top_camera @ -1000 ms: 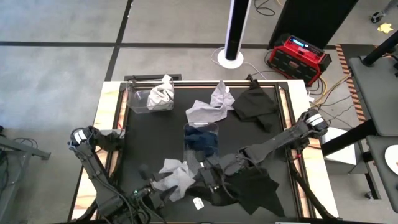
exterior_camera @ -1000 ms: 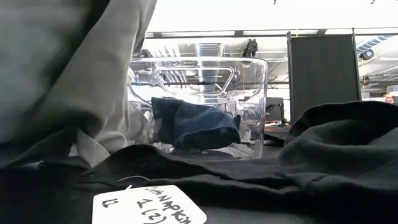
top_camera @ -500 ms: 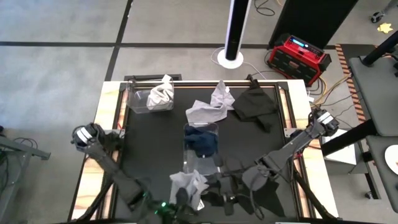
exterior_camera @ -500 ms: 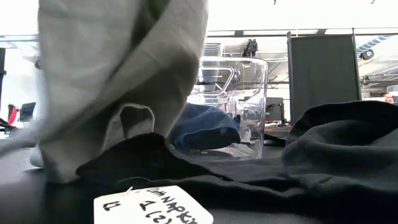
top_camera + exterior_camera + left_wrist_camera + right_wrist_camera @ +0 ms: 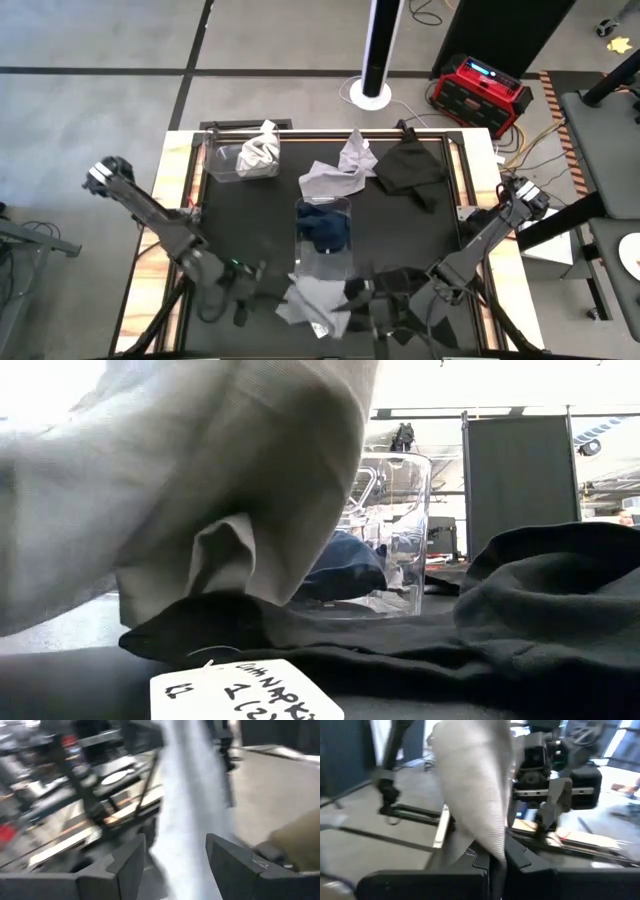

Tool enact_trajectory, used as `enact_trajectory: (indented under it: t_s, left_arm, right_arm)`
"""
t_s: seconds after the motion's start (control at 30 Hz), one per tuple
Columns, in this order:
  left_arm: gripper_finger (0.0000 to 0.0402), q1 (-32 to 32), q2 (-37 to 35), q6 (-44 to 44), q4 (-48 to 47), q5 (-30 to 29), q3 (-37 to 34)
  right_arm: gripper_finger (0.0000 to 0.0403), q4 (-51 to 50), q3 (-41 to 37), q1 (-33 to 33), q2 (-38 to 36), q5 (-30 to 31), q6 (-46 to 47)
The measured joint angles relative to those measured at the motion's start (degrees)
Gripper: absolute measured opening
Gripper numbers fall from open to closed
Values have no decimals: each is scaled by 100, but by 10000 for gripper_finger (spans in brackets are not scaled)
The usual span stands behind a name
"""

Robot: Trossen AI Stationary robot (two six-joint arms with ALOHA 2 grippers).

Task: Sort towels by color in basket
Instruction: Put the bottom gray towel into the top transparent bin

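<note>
Towel in hand: a light grey towel (image 5: pixel 475 785) is pinched in the right end effector (image 5: pixel 496 865), fingers together on a fold of it, at the near edge of the desk (image 5: pixel 240 215). It hangs low in the low view, its hem touching a black towel (image 5: pixel 530 595).
Left end effector (image 5: pixel 175 854): fingers apart, holding nothing, just beside the grey towel on its left.
Baskets: a clear middle basket (image 5: pixel 324 240) holds a navy towel (image 5: pixel 325 225). A second clear basket (image 5: pixel 225 158) at the far left corner holds a white towel (image 5: pixel 260 150).
Unsorted: one grey towel (image 5: pixel 335 178) and another black towel (image 5: pixel 410 165) lie loose near the far edge.
Risk, snagging: the hem could drag the black towel along, since the two touch.
Risk, wrong bin: the middle basket is closest, but it holds navy; the light towel probably belongs with the white one.
Risk, slip: the grip is on one fold only, so a fast swing might shed the cloth.
</note>
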Motion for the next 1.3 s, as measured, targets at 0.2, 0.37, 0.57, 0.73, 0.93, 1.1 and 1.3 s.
enact_trajectory:
  t_s: [0.2, 0.37, 0.57, 0.73, 0.93, 1.1, 1.3]
  left_arm:
    - [194, 91, -733, -110, 601, -905, -776]
    - [194, 203, -849, -168, 1317, -1207, -1318]
    - [194, 191, -822, -1199, 1603, -2840, -1827]
    - [194, -6, -795, -1378, 2546, -2515, -2230]
    - [197, -383, -849, -552, 3053, -3078, -2332]
    - [220, -575, -1102, -173, 2496, -4035, -1979]
    - [241, -715, -1351, -570, 1400, -3993, -1349]
  right_arm:
    - [9, 77, 181, -209, -36, 385, -776]
    - [9, -206, 577, -652, -57, 385, -1424]
    - [9, -315, 802, -1551, -59, -41, -1093]
    - [9, -563, 798, -2168, -59, -1359, -480]
    - [9, -875, 780, -2329, -59, -1816, -349]
    - [9, -952, 780, -2326, -59, -1818, -389]
    - [9, -863, 780, -2472, -57, -1592, -407]
